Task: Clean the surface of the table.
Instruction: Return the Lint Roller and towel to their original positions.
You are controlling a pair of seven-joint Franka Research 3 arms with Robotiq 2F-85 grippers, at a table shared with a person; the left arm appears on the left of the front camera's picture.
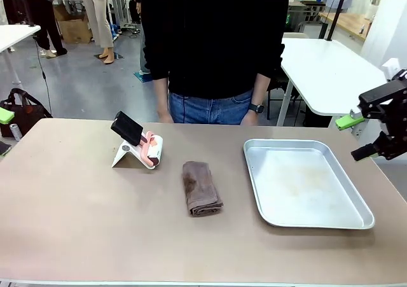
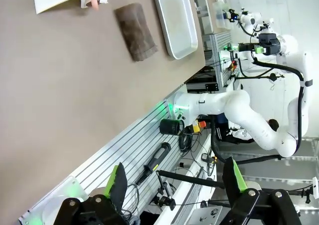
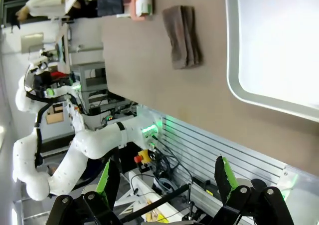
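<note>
Taupe-brown matte table is seen spanning the front view, with a thin pale edge nearest the camera. A folded brown cloth lies flat near the table's middle. Just right of the cloth, a shiny rectangular metal tray rests on the top, apart from it. Left of the cloth and slightly farther off, a white folding stand holding a black-and-pink tool is set, with a pink-and-white roll touching its right side. Beyond the cloth, a person in a black top and jeans stands at the far edge.

The right gripper is held off the table's right side, fingers spread, nothing between them. The left gripper is likewise spread wide and empty, off the table's left side.
</note>
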